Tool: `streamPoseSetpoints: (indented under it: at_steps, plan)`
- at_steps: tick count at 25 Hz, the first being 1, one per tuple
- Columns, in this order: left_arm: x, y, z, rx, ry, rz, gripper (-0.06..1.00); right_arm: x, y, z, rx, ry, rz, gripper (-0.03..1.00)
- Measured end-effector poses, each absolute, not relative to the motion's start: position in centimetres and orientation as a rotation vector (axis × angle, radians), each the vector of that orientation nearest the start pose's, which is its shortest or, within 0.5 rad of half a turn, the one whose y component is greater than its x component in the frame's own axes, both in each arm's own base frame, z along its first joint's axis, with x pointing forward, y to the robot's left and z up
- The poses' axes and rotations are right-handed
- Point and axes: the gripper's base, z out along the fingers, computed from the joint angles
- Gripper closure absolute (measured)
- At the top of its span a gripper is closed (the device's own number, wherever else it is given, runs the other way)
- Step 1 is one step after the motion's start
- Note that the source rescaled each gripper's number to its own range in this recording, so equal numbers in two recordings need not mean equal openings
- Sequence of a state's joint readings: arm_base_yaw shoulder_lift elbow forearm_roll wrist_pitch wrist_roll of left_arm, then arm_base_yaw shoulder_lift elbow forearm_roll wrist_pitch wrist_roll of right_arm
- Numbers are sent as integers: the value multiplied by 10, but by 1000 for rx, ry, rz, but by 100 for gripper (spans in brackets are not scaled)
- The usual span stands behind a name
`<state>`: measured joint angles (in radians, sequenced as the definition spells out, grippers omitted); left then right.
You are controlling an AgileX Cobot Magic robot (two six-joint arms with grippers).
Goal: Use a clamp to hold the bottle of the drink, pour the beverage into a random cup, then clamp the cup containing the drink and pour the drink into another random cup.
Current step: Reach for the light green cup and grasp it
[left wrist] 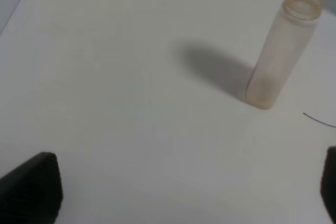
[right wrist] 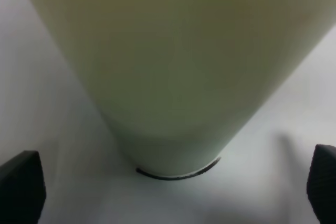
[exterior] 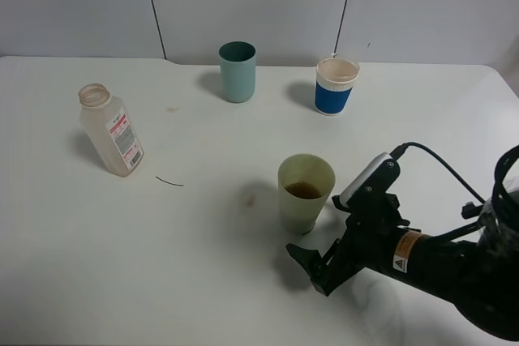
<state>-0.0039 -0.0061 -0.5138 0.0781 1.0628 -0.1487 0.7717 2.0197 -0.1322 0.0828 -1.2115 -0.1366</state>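
Our right tool (exterior: 313, 270), spread wide at lower centre, should straddle the pale green cup (exterior: 302, 212) squarely (drink (exterior: 303, 190) inside) before we squeeze.

Desk (exterior: 203, 281): white, matte, fills most of the high view. Back edge meets the wall, with a slight step toward its left side. Faint brownish smudge (exterior: 251, 198) mid-surface. Wall (exterior: 73, 6): pale grey panels, two dark seams (exterior: 152, 6), near vertical. Lighting even and diffuse, shadows soft-edged.
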Motion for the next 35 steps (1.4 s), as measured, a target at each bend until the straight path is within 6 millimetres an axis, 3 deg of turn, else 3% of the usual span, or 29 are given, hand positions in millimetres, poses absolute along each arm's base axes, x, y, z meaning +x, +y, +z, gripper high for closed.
streamPoseSetpoints:
  at_steps: [23,25,29,35]
  plan:
    - [-8,6,281,-151,2018,-3,-5,160,149,76,-888,1854,332,-1]
    - [-8,6,281,-151,2018,-3,-5,160,149,76,-888,1854,332,20]
    - [-8,6,281,-151,2018,-2,-5,160,149,76,-888,1854,332,97]
    - [-8,6,281,-151,2018,-3,-5,160,150,76,-889,1853,333,96]
